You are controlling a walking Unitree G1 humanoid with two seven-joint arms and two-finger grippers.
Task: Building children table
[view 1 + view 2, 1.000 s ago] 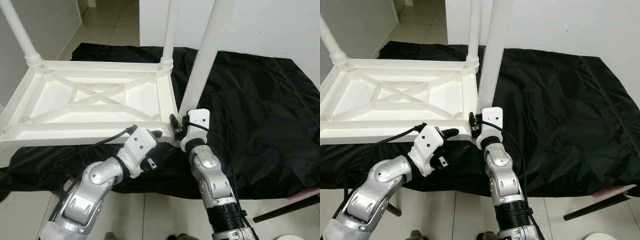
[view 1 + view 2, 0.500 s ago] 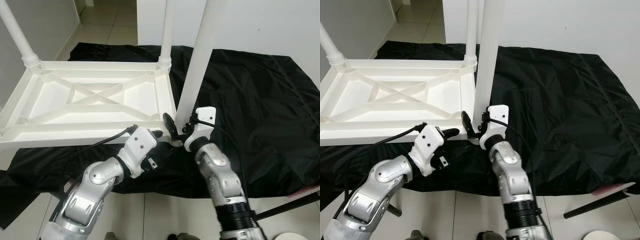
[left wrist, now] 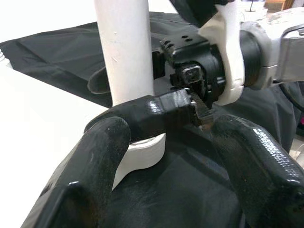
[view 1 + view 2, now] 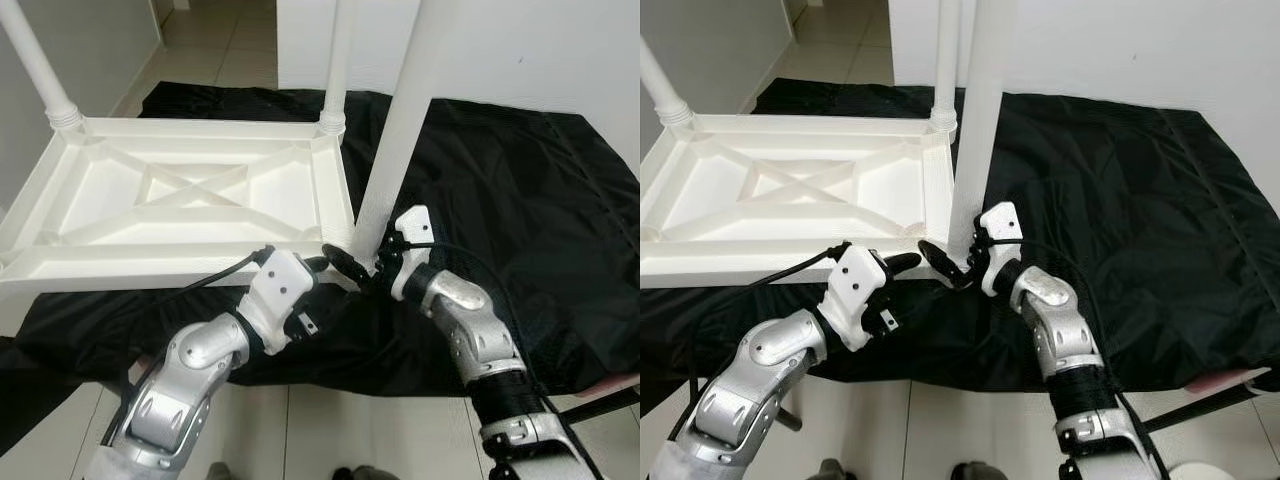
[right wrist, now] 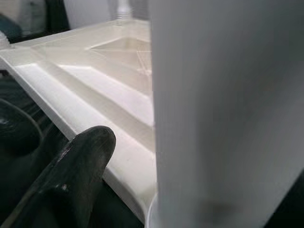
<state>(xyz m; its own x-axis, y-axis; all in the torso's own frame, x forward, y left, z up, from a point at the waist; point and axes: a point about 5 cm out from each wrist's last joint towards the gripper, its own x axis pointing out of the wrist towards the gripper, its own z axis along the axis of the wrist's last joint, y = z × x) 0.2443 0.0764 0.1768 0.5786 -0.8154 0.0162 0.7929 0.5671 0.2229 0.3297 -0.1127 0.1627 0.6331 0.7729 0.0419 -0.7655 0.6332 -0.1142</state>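
Note:
The white children's table (image 4: 150, 262) lies upside down on a black cloth. A loose white leg (image 4: 400, 130) stands in the socket (image 3: 142, 152) at its near right corner. My right gripper (image 4: 360, 268) comes in from the right and is open around the base of that leg, one black finger (image 3: 156, 114) across its front. My left gripper (image 4: 310, 292) is open just in front of the same corner, beside the table's front edge. Its two fingers (image 3: 90, 161) are spread wide with nothing gripped between them.
Two more legs (image 4: 40, 60) (image 4: 338, 60) stand fitted at the table's far corners. The black cloth (image 4: 520, 170) covers a work table out to the right, against a white wall (image 4: 520, 40). Pale tiles (image 4: 330, 430) lie under my arms, and a black rod (image 4: 1200, 405) lies at the lower right.
My right arm has swung out to the right and its wrist has turned, so the gripper now reaches the leg's base from the side. The leg stands more upright. The left arm stays put.

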